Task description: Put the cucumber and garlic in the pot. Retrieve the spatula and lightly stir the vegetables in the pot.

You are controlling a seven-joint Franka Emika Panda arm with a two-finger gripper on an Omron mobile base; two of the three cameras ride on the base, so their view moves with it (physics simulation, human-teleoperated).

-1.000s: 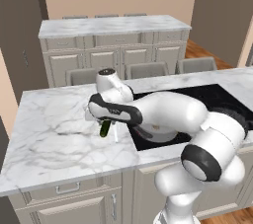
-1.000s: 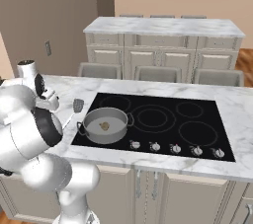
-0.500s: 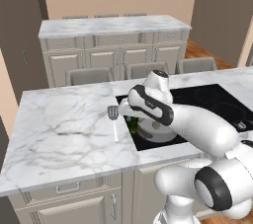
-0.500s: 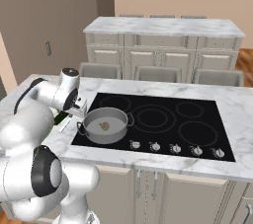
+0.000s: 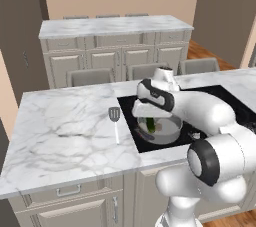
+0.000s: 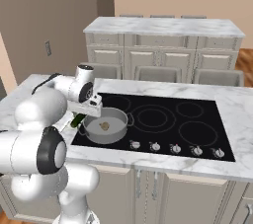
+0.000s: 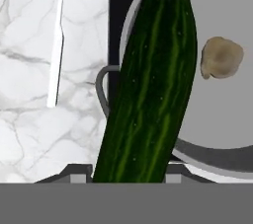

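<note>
One gripper [image 7: 129,181] clamps the cucumber [image 7: 148,85] over the pot [image 7: 217,119] holding garlic [image 7: 222,58]; no writing visible.

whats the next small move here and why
Probably carry the cucumber a little further over the pot, then lower and release. The gripper holds it above the pot's near rim and handle, only partly over the inside, where the garlic already lies.
</note>
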